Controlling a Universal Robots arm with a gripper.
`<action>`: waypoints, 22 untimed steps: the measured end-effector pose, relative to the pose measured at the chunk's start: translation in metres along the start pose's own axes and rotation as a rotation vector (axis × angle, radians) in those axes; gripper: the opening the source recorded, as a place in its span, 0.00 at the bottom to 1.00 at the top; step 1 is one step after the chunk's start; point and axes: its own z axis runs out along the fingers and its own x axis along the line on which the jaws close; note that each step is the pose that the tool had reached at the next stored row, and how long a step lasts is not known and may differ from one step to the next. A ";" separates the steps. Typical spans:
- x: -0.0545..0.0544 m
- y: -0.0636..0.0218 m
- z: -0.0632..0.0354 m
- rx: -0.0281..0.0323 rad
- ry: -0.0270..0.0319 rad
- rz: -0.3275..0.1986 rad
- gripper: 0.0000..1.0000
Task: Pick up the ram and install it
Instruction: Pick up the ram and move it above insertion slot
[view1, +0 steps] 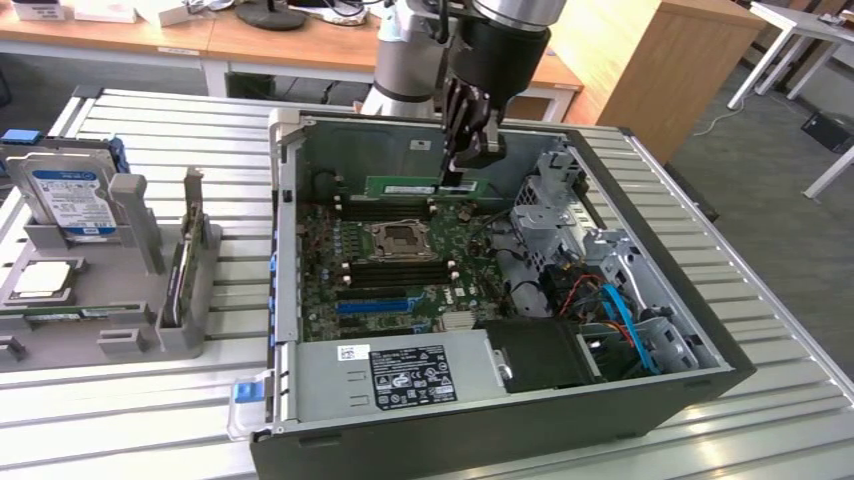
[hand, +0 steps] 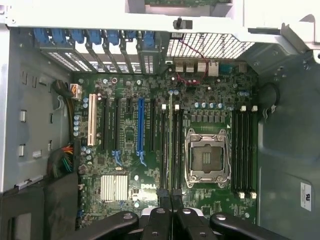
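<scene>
Claw (view1: 465, 168) clenched on ram (view1: 400, 186) over motherboard (view1: 461, 252); install step in hand, needing square alignment with black slot (hand: 163, 150)

A wooden desk (view1: 267, 45) is standing at eleven o'clock, a white table (view1: 797, 22) on grey floor (view1: 767, 150) at two.

Exterior view: we look down at a slant from above one corner of the open computer case (view1: 534, 430), standing far enough back to take in the whole case, the slatted bench (view1: 761, 300) beneath it and the arm (view1: 514, 40) entering at the upper centre of the frame. Wrist view: we look straight down into the case from close above, past the tool (hand: 170, 195) in the foreground, facing the motherboard (hand: 145, 170) squarely. Both views share the motherboard, its processor socket (hand: 206, 159) and the black slots (hand: 245, 150) flanking it.
</scene>
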 end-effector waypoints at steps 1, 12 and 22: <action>0.000 -0.0001 0.0000 0.0000 -0.0001 0.000 0.12; -0.007 -0.0002 0.0011 0.0002 -0.0002 0.001 0.12; -0.007 -0.0005 0.0098 0.0001 -0.0001 0.001 0.12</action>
